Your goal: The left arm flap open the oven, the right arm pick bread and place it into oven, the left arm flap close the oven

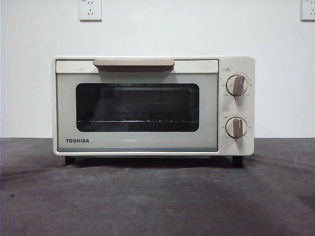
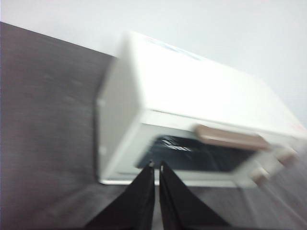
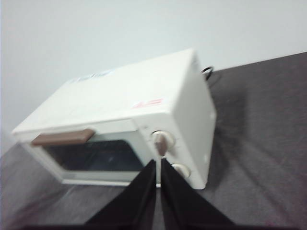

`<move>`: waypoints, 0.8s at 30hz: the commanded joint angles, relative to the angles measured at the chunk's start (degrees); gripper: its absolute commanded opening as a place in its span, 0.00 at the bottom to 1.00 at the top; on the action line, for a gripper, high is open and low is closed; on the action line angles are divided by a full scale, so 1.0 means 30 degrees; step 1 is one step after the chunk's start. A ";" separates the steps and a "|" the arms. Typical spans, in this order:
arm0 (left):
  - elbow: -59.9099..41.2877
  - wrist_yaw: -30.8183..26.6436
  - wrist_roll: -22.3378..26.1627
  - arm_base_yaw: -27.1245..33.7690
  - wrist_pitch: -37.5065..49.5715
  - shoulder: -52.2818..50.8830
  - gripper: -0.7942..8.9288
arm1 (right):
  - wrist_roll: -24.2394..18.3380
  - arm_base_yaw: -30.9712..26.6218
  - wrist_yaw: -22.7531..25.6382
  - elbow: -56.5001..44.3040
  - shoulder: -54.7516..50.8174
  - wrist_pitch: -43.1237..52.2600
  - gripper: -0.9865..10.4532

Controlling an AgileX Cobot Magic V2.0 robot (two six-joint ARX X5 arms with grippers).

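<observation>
So the cream-white boxy Toshiba toaster oven (image 1: 153, 105) is sitting square in the middle of the dark grey table (image 1: 157, 201), toward its back edge by the white wall, door fully shut. Nothing's started yet as far as I can judge: the first step, flapping the door open, hasn't happened.

My left end effector (image 2: 157, 166) is up in the air in front of the oven's left front corner, looking down at it, black jaws pressed nearly together with just a sliver of gap, holding nothing. My right end effector (image 3: 158, 162) is doing the same on the knob side, jaws pressed together and empty. Neither touches the oven, and neither shows in the front view.

Next move, I reckon, is for my left one to come down onto the beige bar handle (image 1: 134, 64) along the top of the door and pull it out and down so the door hinges open. The handle's wide and flat, so hooking it from above looks like the way.

Count: one oven, one handle, one dark glass window (image 1: 137, 107) with a wire rack behind it, two beige knobs, upper (image 1: 237, 85) and lower (image 1: 236, 127), two black feet showing, two wall sockets up top. Bread: zero in any view, can't see where it is.
</observation>
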 commanded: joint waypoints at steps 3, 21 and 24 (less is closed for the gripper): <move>0.2455 0.0882 0.2018 -0.1821 -0.1144 0.1785 0.10 | -0.2572 0.0350 -0.0772 0.2135 0.1617 -0.1399 0.10; 0.4889 0.4546 0.4641 -0.4481 -0.1821 0.1945 0.11 | -0.4597 0.3432 -0.3249 0.5034 0.3665 -0.5151 0.10; 0.4889 0.4532 0.4641 -0.4481 -0.1843 0.1741 0.11 | -0.4597 0.3432 -0.3126 0.5034 0.3665 -0.5348 0.10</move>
